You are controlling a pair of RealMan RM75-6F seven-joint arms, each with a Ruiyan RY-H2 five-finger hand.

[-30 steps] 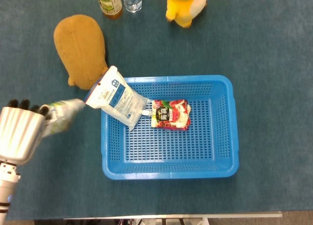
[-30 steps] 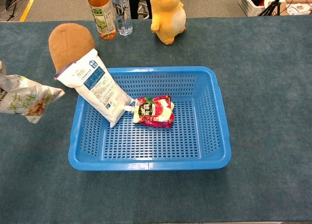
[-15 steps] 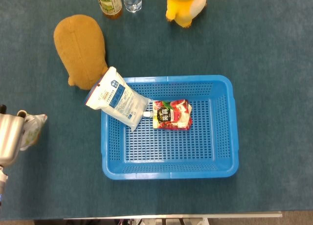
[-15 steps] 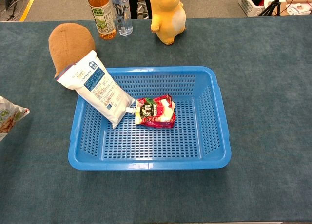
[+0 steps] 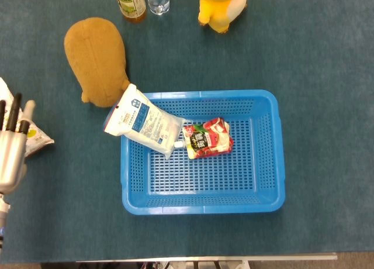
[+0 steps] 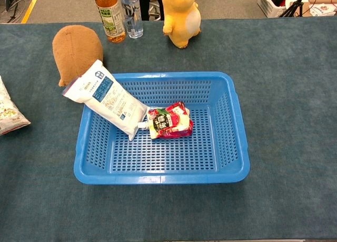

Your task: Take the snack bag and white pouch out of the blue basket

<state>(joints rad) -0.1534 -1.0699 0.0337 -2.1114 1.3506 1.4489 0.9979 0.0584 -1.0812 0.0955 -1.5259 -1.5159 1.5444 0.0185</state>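
Since a second ago the snack bag [image 6: 9, 114] has gone from hanging in the air to lying flat on the counter [image 6: 284, 73], left of the blue basket [image 5: 266, 158], and the white pouch [image 5: 143, 121] has slumped lower over the basket's left rim. The left hand [image 5: 11, 152] sits beside the bag with fingers stretched out, apparently holding nothing. The right hand is not visible. To finish this step well, the hand should lift straight off the bag, then approach the pouch's upper end outside the rim.
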